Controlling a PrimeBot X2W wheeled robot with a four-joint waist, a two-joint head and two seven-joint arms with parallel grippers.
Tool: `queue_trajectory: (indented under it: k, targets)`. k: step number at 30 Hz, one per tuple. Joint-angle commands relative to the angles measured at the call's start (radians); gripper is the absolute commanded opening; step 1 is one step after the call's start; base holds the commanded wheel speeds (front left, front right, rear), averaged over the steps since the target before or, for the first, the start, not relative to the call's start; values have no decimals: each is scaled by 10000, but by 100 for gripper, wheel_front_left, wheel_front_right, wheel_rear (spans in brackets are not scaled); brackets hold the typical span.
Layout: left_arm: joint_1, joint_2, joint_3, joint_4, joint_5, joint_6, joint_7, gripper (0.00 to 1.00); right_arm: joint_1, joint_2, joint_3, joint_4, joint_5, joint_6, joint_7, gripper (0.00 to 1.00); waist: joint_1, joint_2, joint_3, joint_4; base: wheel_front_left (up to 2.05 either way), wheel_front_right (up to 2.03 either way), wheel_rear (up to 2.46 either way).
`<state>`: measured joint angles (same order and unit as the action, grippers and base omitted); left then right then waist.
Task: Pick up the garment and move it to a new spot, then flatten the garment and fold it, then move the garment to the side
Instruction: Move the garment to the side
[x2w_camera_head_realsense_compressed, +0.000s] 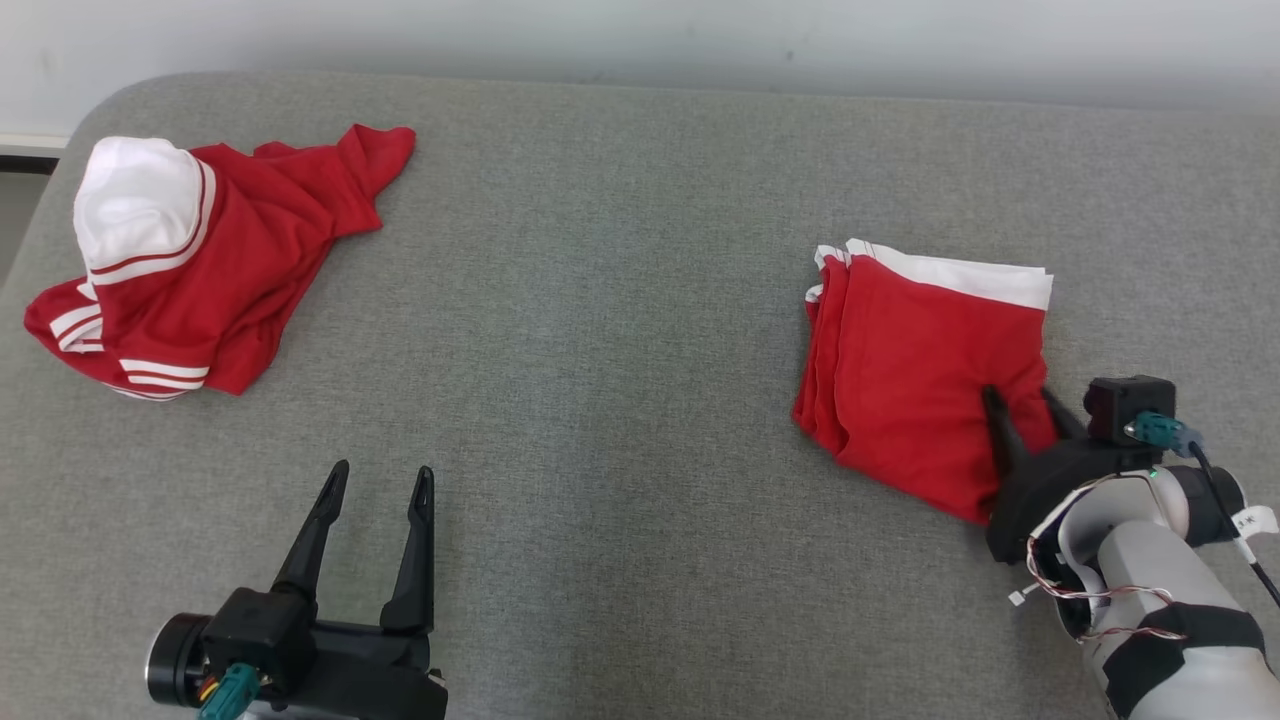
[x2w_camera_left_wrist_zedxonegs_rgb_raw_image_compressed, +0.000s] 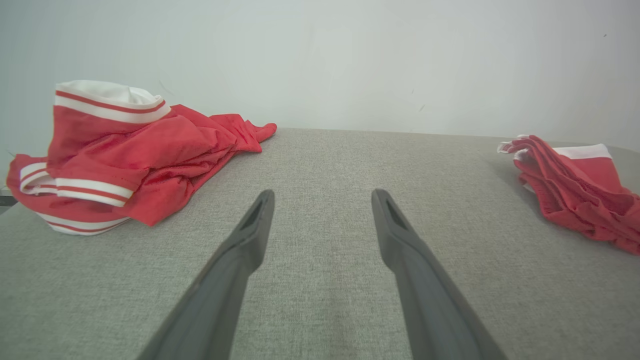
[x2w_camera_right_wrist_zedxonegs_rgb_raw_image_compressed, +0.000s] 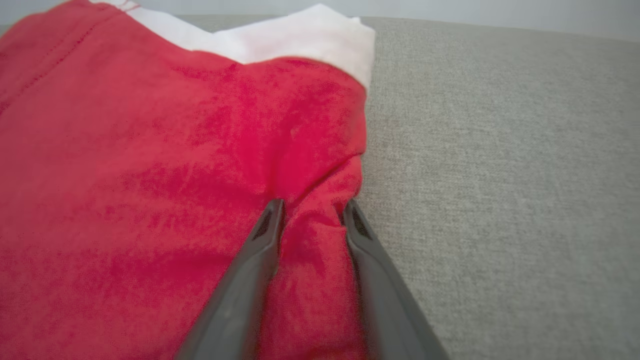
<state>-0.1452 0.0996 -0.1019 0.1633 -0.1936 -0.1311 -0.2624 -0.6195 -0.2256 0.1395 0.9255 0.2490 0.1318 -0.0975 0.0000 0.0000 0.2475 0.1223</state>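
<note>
The garment (x2w_camera_head_realsense_compressed: 920, 370) lies folded at the right of the grey padded surface, red with a white band along its far edge; it also shows at the right edge of the left wrist view (x2w_camera_left_wrist_zedxonegs_rgb_raw_image_compressed: 575, 195). My right gripper (x2w_camera_head_realsense_compressed: 1018, 395) rests on its near right corner. In the right wrist view the two fingers of the right gripper (x2w_camera_right_wrist_zedxonegs_rgb_raw_image_compressed: 312, 207) have closed in on a puckered ridge of the red cloth (x2w_camera_right_wrist_zedxonegs_rgb_raw_image_compressed: 150, 175), touching it on both sides. My left gripper (x2w_camera_head_realsense_compressed: 382, 472) stands open and holds nothing at the lower left, well away from the cloth, its fingers (x2w_camera_left_wrist_zedxonegs_rgb_raw_image_compressed: 250, 235) spread wide over bare fabric.
A second red garment with white striped trim (x2w_camera_head_realsense_compressed: 220, 260) lies crumpled at the far left (x2w_camera_left_wrist_zedxonegs_rgb_raw_image_compressed: 135, 155). The grey surface (x2w_camera_head_realsense_compressed: 620, 300) stretches bare between the two garments. Its rounded far edge meets a pale wall.
</note>
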Motion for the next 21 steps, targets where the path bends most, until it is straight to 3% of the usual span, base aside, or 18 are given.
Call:
queue_trajectory:
  k: [1, 11, 21]
  targets:
    - [-26, 12, 17, 2, -64, 10, -34, 100, 23, 39, 136, 226, 69, -25, 60, 0, 0, 0, 20, -65, 0, 0, 0]
    - [-528, 141, -62, -363, 55, 10, -34, 100, -1462, -810, 1301, -98, 454, -26, 122, 0, 0, 0, 901, -622, 0, 0, 0]
    - [-1068, 454, 17, -815, 156, 10, -34, 100, -2778, -2243, 2360, -790, 1305, -25, 705, 0, 0, 0, 2275, -1597, 0, 0, 0]
